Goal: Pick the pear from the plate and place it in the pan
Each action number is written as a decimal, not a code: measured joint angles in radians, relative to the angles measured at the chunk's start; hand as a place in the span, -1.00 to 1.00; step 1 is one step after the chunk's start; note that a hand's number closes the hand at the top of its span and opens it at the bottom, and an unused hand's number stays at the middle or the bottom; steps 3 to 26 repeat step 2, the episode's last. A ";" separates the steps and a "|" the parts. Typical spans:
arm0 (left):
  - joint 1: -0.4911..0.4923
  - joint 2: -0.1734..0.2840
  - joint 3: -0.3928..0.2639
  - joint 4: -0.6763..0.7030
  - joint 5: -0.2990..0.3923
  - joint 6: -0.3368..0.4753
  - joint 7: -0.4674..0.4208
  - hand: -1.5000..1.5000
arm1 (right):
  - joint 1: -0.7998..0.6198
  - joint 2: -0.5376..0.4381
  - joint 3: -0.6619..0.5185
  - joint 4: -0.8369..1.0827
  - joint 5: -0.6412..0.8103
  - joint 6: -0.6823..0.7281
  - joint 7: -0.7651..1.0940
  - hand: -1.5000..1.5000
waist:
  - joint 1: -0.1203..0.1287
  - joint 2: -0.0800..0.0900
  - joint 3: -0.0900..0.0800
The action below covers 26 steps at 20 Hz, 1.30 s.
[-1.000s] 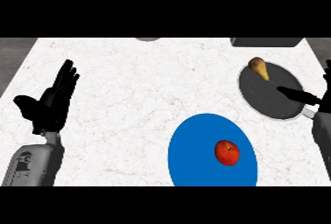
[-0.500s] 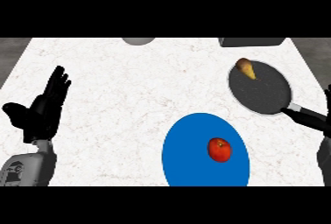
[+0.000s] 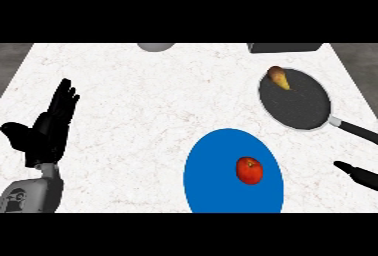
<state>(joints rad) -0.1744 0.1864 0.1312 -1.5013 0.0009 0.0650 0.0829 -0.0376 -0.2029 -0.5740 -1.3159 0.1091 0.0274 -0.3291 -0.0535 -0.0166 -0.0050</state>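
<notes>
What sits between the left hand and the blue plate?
Nothing: in the head view only bare white counter lies between the open left hand and the blue plate.

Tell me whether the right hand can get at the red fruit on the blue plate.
Probably yes: the right hand sits just right of the blue plate, with bare counter between it and the red fruit.

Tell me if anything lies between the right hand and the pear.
Only the pan itself: the pear lies at its far rim, so its near rim and handle face the right hand. The apple lies aside.
</notes>
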 measured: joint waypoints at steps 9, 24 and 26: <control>-0.002 0.003 -0.004 -0.016 0.003 -0.007 0.012 0.00 | 0.090 0.032 0.015 -0.146 -0.002 0.007 0.056 -1.00 | 0.011 0.004 0.001; -0.002 0.003 -0.004 -0.016 0.003 -0.007 0.012 0.00 | 0.090 0.032 0.015 -0.146 -0.002 0.007 0.056 -1.00 | 0.011 0.004 0.001; -0.002 0.003 -0.004 -0.016 0.003 -0.007 0.012 0.00 | 0.090 0.032 0.015 -0.146 -0.002 0.007 0.056 -1.00 | 0.011 0.004 0.001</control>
